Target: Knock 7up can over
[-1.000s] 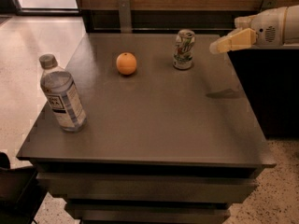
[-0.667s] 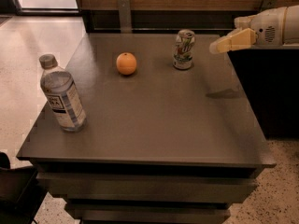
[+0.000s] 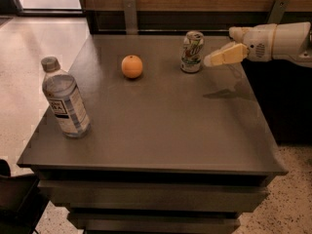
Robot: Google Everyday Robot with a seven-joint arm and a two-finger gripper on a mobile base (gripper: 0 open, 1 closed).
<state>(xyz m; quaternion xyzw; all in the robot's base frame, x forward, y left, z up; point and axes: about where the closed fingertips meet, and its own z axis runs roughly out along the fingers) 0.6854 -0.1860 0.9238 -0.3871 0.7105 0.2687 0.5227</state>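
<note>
The can (image 3: 192, 51) stands upright near the far edge of the table (image 3: 170, 126), right of centre, with its silver top showing. It is thin aluminium, so probably light, smooth-walled and easily dented. Whether it is full or empty cannot be told, and that decides how firm a shove it needs. Nothing has to be grasped: a sideways push high on the wall, near the rim, should tip it, while a low push would more likely slide it across the smooth top. Once down it is round and may roll. The gripper (image 3: 222, 56) hangs just beside the can's right side, its tip pointing left at about mid height and above the table. Whether it touches the can is unclear, and whether it is spread or pressed together cannot be told. An orange (image 3: 132, 66) sits well apart to the can's left, in the likely fall direction but out of reach. A bottle (image 3: 65, 101) stands near the front left corner.
</note>
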